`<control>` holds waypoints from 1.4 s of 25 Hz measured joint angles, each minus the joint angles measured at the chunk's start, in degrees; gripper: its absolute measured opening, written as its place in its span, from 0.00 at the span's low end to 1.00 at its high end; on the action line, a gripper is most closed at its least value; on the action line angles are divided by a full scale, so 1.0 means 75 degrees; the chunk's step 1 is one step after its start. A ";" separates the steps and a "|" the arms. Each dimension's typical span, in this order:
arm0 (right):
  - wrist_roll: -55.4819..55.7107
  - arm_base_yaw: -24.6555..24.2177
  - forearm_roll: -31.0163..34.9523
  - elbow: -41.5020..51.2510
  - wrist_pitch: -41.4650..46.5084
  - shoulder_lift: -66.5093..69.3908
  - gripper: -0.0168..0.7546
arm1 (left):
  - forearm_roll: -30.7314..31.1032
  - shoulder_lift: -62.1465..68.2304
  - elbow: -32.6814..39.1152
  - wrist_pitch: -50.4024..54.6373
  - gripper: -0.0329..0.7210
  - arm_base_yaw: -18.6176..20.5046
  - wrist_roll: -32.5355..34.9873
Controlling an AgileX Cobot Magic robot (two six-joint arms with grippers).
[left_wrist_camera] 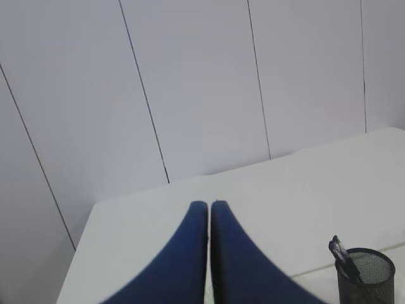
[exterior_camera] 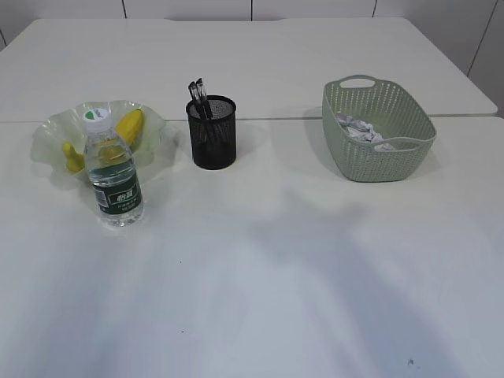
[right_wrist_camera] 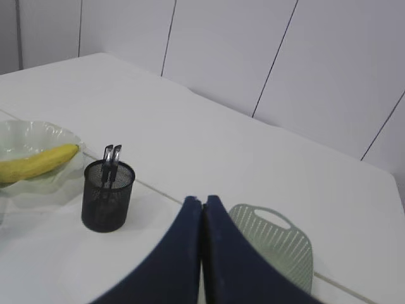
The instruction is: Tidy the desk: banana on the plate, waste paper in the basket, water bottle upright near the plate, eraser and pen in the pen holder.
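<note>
- Banana (exterior_camera: 131, 125): lying in the pale ruffled plate (exterior_camera: 49, 130) at the far left of the desk (exterior_camera: 260, 268), curved along the dish. That is the resting place the task names for it, so I judge this item settled.
- Water bottle (exterior_camera: 114, 175): upright, cap on top, green label facing the exterior camera, standing on the desk just in front of the plate and partly hiding it. Upright and near the plate, as asked.
- Pen holder (exterior_camera: 211, 132): black mesh cup near the middle, apart from both plate and basket. Dark pen clips (exterior_camera: 197, 92) stick up above its rim, leaning toward its left side. Whether the eraser lies inside I cannot tell; the mesh shows nothing clear.
- Basket (exterior_camera: 376, 130): green perforated tub at the right, handles at its ends, crumpled waste paper (exterior_camera: 359, 128) resting inside near the left wall.
- My left gripper (left_wrist_camera: 209, 204): both blue fingers pressed together, nothing between them, raised and aimed toward the back wall; only the pen holder shows at the corner of its view.
- My right gripper (right_wrist_camera: 202, 201): fingers likewise closed flat, carrying nothing, hovering high with the pen holder, plate and basket below it.
- Judgement: nothing loose shows on the bare desk, so with both claws closed and clear the tidying looks complete, the eraser alone unconfirmed.
</note>
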 joint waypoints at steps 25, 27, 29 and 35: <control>-0.0017 0.0000 -0.0032 0.1593 0.0952 -0.1771 0.00 | 0.0026 -0.5166 0.1591 0.4885 0.01 0.0000 -0.0335; -0.0017 0.0000 -0.0032 0.1592 0.0970 -0.1771 0.00 | 0.0026 -0.5447 0.1648 0.5255 0.01 0.0000 -0.0367; -0.0017 0.0000 -0.0032 0.1592 0.0986 -0.1771 0.00 | 0.0026 -0.5734 0.1648 0.5769 0.01 0.0000 -0.0466; -0.0017 0.0000 -0.0032 0.1592 0.1036 -0.1771 0.00 | -0.0076 -0.5969 0.1770 0.7124 0.01 0.0000 -0.0604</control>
